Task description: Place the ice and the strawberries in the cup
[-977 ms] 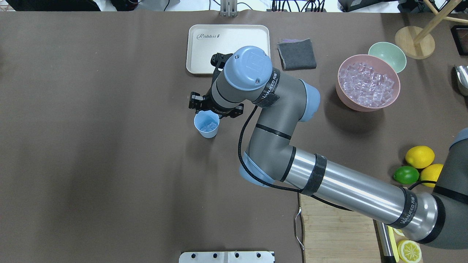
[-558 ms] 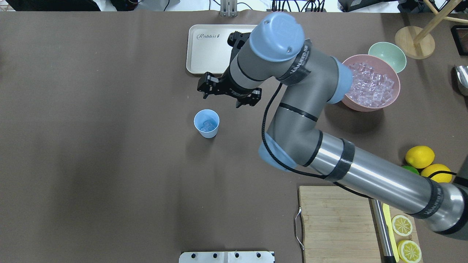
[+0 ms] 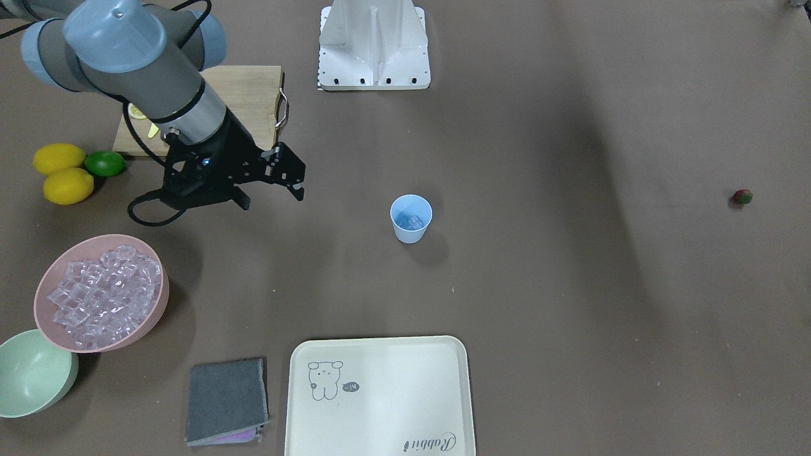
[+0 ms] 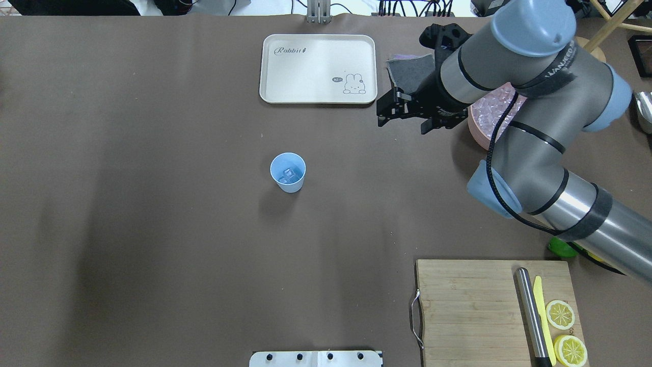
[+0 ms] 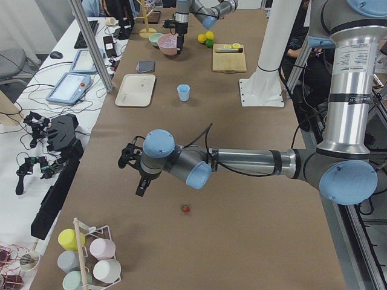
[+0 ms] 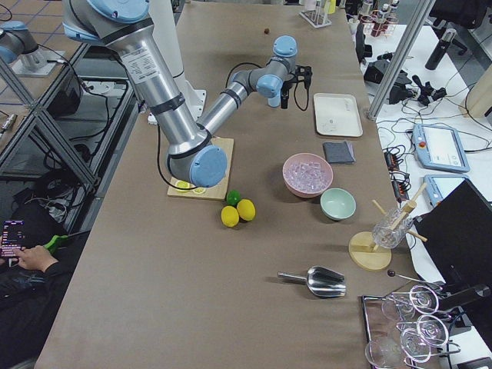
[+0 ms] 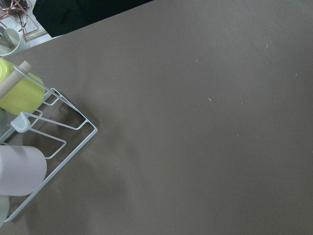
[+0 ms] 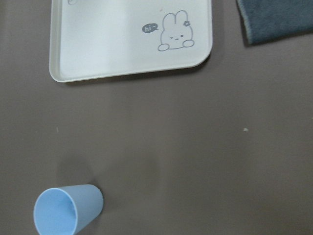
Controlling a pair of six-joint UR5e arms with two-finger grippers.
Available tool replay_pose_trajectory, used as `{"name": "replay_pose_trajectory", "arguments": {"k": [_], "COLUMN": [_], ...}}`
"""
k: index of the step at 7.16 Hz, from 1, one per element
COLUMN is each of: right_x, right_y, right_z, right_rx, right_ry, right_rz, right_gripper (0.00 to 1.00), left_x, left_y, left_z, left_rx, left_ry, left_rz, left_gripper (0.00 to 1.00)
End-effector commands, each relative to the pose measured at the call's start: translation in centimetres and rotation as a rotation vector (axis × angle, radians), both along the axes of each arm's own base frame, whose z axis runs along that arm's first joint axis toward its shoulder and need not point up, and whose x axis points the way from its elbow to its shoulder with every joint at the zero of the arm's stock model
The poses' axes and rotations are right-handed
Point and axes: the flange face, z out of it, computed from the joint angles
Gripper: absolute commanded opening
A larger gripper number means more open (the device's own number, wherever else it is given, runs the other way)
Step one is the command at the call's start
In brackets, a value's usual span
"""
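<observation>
The pale-blue cup stands upright mid-table with a few clear ice cubes inside; it also shows in the front view and the right wrist view. More ice fills the pink bowl. The strawberry lies alone on the table far toward my left side, near my left arm. My right gripper is open and empty, hovering between the tray and the pink bowl. My left gripper shows only in the left side view, open and empty.
A cream tray and grey cloth lie at the far edge. A mint bowl, lemons and a lime, a cutting board with knife, and a metal scoop lie right. A mug rack stands far left.
My right gripper has moved away from the cup, to the right and toward the pink bowl, staying open. The cup with its ice has not moved.
</observation>
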Motion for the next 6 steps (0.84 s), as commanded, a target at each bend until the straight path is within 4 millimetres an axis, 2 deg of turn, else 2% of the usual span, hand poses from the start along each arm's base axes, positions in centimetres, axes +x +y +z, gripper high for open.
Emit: {"name": "replay_pose_trajectory", "arguments": {"k": [1,2,3,4,6], "right_x": [2.2,2.5,2.5,2.5,2.5], "right_y": [0.1,0.3,0.4,0.5,0.4], "right_z": [4.3,5.2,5.2,5.1,5.0], "right_rx": [0.051,0.069,0.07,0.067,0.068], "right_ry": [0.001,-0.016,-0.018,-0.02,-0.022], "right_rz": [-0.002,-0.002,-0.002,0.0,0.001], "right_gripper": [1.0,1.0,1.0,1.0,1.0], "left_x": [2.7,3.3,5.1,5.9,6.9], "left_y": [7.7,9.0,9.3,9.4,8.0], "left_z": [4.3,5.8,6.6,7.2,9.0], "left_rx": [-0.023,-0.028,-0.028,-0.033,-0.052], "left_ry": [0.024,-0.026,-0.065,-0.08,-0.1], "left_rz": [0.01,0.006,0.03,0.045,0.049], "left_gripper": [0.98,0.98,0.98,0.98,0.98]}}
